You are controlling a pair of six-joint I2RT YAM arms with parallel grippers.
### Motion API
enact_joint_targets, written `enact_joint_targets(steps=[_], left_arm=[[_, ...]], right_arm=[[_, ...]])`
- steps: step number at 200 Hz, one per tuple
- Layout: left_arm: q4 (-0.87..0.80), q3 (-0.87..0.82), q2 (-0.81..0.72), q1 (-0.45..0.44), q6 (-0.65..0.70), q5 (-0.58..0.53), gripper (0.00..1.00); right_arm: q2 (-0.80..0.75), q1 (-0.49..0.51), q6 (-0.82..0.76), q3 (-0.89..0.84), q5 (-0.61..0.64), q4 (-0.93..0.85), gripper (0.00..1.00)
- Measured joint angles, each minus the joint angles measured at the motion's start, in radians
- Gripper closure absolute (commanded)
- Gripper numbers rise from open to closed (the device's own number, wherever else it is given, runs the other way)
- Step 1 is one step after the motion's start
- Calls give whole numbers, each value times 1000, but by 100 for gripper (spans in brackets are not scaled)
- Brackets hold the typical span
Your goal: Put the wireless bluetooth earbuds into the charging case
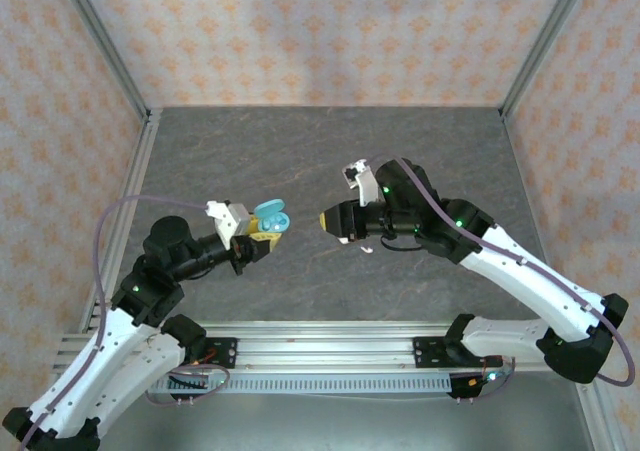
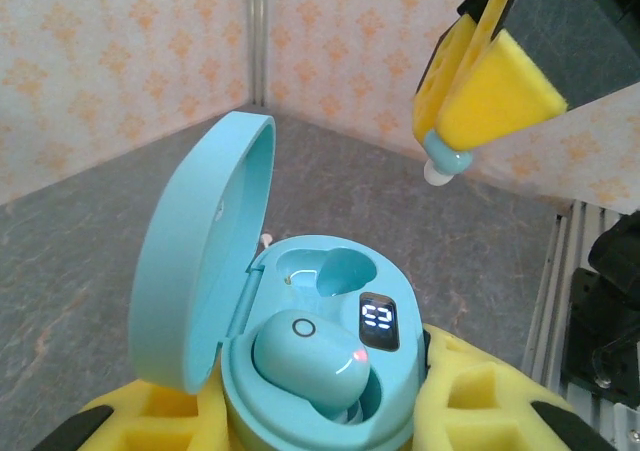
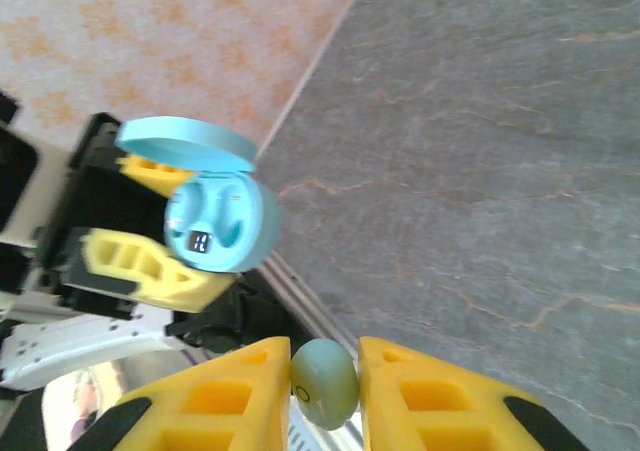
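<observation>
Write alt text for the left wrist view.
An open teal charging case, gripped by the left tool, has one teal earbud seated and its other well empty. At upper right, the right tool pinches a second teal earbud, apart from the case.

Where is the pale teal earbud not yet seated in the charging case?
The loose pale teal earbud is pinched in the right gripper, held off the table; seen from above, it is to the right of the open teal charging case in the left gripper.
</observation>
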Motion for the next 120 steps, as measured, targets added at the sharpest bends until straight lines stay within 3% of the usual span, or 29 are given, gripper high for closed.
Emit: enact_joint_targets(steps=[120], left_arm=[[106,22,167,-80,27,38,84]], right_arm=[[25,0,64,-4,-128,125,77]])
